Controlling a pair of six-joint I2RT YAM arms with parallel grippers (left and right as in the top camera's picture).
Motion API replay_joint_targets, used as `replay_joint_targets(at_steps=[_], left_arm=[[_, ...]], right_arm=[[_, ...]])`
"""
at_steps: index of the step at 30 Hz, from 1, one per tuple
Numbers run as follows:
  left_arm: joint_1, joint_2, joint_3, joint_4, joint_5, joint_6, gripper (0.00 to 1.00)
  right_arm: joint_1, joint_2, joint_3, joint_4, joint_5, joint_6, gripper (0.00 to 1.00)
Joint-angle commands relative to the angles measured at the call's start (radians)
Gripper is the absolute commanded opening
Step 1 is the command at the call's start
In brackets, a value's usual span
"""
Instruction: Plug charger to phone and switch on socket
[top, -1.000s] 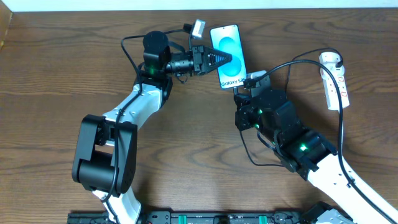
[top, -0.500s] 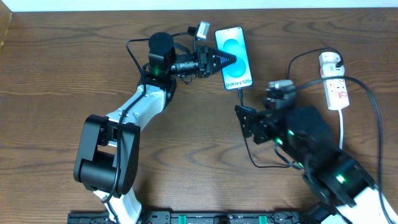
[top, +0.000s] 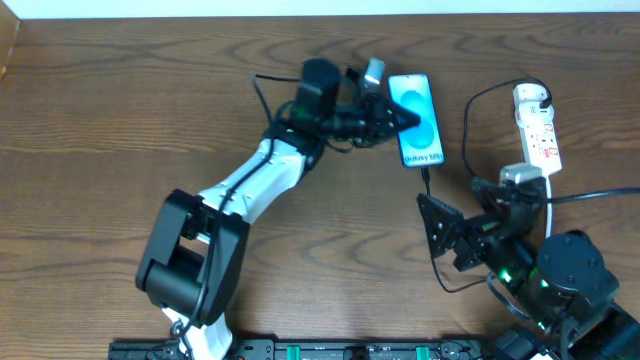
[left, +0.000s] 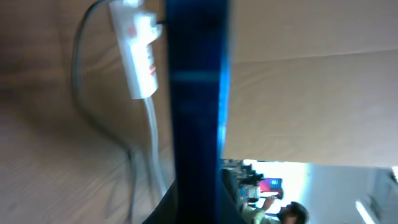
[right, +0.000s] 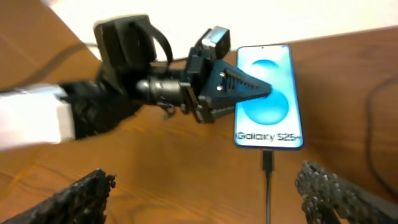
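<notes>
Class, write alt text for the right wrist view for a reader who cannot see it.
A lit phone reading Galaxy S25+, above a wooden table, has the black charger plugged into its bottom edge. The left gripper clamps its left side.

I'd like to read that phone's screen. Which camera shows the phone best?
The right wrist view: the phone faces it, text readable. Overhead shows it small, partly under the left gripper; the left wrist view shows only a blurred blue edge.

I can read dark "Galaxy S25" on the phone (right: 280, 118) screen from the right wrist view, probably ending in a plus. The red marks on the socket (top: 541, 140) are too small for me to read.
</notes>
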Motion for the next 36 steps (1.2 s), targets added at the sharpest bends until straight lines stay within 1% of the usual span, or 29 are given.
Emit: replay_joint_targets(at_steps=[1, 2, 7, 9, 12, 17, 23, 28, 34, 36], left_arm=[[-0.018, -0.016, 0.080, -0.150, -0.067, 0.241, 0.07], [-0.020, -0.016, 0.082, -0.201, -0.076, 0.277, 0.07], [-0.016, -0.014, 0.082, -0.414, -0.084, 0.442, 0.07], [-0.016, -0.013, 0.082, -0.473, -0.083, 0.498, 0.07], [-0.016, -0.011, 0.082, -0.520, -0.083, 0.541, 0.07], [-0.008, -0.006, 0.082, -0.526, -0.083, 0.546, 0.07], [0.034, 0.025, 0.086, -0.526, -0.088, 0.544, 0.07], [0.069, 0.105, 0.135, -0.526, -0.074, 0.525, 0.07], [0.066, 0.241, 0.262, -0.454, 0.080, 0.525, 0.07], [0.066, 0.288, 0.294, -0.455, 0.133, 0.525, 0.07]], right_arm=[[-0.012, -0.005, 0.016, -0.059, 0.066, 0.010, 0.97], [-0.012, -0.003, 0.016, -0.085, 0.073, 0.010, 0.99], [-0.012, -0.003, 0.016, -0.160, 0.081, 0.010, 0.99], [-0.012, -0.003, 0.016, -0.171, 0.081, 0.010, 0.99], [-0.012, -0.003, 0.016, -0.181, 0.109, 0.042, 0.99], [-0.012, -0.003, 0.016, -0.204, 0.172, 0.109, 0.99], [-0.012, 0.003, 0.015, -0.230, 0.244, 0.114, 0.99], [-0.012, 0.003, 0.015, -0.226, 0.253, 0.114, 0.99], [-0.012, 0.003, 0.014, -0.226, 0.251, 0.114, 0.99], [-0.012, 0.003, 0.014, -0.228, 0.251, 0.114, 0.99]])
